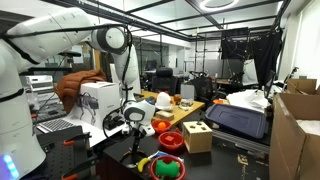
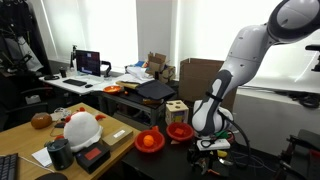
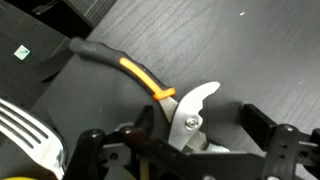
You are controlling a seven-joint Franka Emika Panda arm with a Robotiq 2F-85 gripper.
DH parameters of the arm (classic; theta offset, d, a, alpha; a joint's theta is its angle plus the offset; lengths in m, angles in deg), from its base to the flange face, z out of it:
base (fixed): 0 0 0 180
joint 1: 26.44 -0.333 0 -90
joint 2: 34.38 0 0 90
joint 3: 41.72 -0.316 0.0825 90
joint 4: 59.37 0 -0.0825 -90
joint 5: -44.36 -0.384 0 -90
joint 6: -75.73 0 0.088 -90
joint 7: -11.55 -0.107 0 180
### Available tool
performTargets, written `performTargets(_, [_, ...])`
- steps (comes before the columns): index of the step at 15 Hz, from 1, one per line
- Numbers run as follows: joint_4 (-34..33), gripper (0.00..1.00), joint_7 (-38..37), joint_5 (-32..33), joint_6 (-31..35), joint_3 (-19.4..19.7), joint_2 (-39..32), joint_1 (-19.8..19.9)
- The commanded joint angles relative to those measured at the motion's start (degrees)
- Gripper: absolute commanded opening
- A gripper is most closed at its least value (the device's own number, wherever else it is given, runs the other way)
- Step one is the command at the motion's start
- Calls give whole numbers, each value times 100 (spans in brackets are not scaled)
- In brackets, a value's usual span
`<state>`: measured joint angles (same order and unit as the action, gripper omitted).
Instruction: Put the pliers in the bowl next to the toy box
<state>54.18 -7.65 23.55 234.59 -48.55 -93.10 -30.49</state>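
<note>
Bare dark tabletop (image 3: 255, 55) beyond pliers (image 3: 130, 72); black object (image 3: 30, 50) close by handle end. At red bowl (image 2: 180, 131): toy box (image 2: 177, 108) just behind, orange bowl (image 2: 150, 141) beside, open from above.

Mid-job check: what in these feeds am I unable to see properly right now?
1. Grip: in the wrist view the bottom edge cuts off the tips of the gripper, but it is open, not yet clamping the black-and-orange-handled pliers.
2. Pliers in both exterior views: too small, masked by the gripper.
3. Inside of the red bowl beside the light wooden toy box: too small to read in both exterior views.
</note>
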Motion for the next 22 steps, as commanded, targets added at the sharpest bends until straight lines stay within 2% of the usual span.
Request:
performTargets(1, [-121,60,444,219,247,-55,-172,26])
performTargets(8, [-129,9,1090,344,212,-239,-176,261])
performTargets(18, [82,9,1436,480,497,-372,-23,312])
performTargets(22, [268,9,1602,630,831,-430,141,309])
